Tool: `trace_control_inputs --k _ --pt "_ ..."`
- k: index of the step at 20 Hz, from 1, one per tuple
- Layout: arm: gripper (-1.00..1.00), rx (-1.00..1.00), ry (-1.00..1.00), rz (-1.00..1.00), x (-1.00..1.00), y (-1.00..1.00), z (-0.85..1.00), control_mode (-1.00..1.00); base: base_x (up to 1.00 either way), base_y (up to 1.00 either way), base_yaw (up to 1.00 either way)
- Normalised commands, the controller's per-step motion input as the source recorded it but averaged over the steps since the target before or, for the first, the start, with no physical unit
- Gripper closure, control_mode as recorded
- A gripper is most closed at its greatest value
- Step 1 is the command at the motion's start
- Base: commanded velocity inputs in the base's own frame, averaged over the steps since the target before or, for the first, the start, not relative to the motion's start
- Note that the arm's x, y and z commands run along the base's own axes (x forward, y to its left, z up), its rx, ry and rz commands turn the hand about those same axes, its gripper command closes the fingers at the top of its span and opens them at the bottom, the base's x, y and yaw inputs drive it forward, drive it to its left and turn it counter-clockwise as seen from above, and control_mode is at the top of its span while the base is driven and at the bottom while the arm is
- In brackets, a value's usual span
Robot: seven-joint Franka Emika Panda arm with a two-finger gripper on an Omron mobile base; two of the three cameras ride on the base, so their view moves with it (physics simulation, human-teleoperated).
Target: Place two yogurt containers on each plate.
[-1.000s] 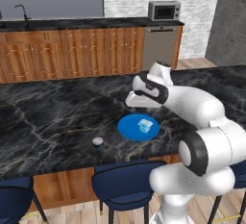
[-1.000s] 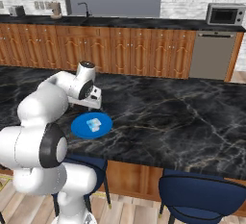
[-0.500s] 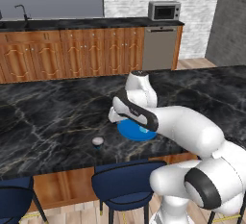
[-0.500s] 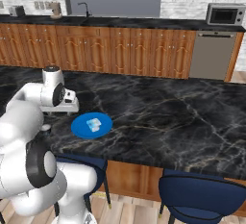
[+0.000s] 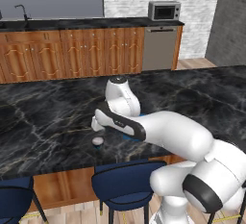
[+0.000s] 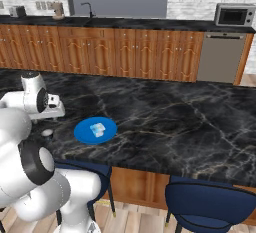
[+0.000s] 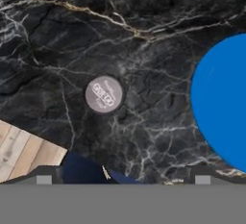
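In the left base view, the white arm is stretched from the lower right toward the centre of the frame, over the dark marble worktop point(image 5: 43, 122). A small yogurt container point(image 5: 97, 141) is seen left of centre, near the front edge of the worktop, just below the arm's hand. A sliver of the blue plate point(image 5: 129, 136) is visible under the forearm.

In the right base view, the blue plate point(image 6: 85, 133) lies left of centre, with one pale container point(image 6: 97, 128) resting on it. The single yogurt container point(image 6: 47, 132) sits at the left, apart from the plate and below the hand.

In the hand view, the container point(image 7: 104, 94) is shown from above, left of centre, its round top bearing what appears to be lettering. The plate point(image 7: 221, 103) fills the right edge. The fingers point(image 7: 44, 178) are spread wide apart at the bottom corners, holding nothing.
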Motion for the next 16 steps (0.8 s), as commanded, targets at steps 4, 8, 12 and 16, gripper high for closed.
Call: trace_control_inputs --k 4,8,12,16 --pt "-1.00 0.00 0.00 0.09 0.00 0.51 -0.22 -1.00 0.00 0.00 0.00" --pt "-1.00 0.00 0.00 0.05 0.00 0.23 -0.25 -1.00 0.00 0.00 0.00" --pt "-1.00 0.00 0.00 0.01 0.07 0.03 -0.18 -1.00 0.00 0.00 0.00" --pt "-1.00 0.00 0.00 0.01 0.06 0.00 -0.18 -1.00 0.00 0.00 0.00"
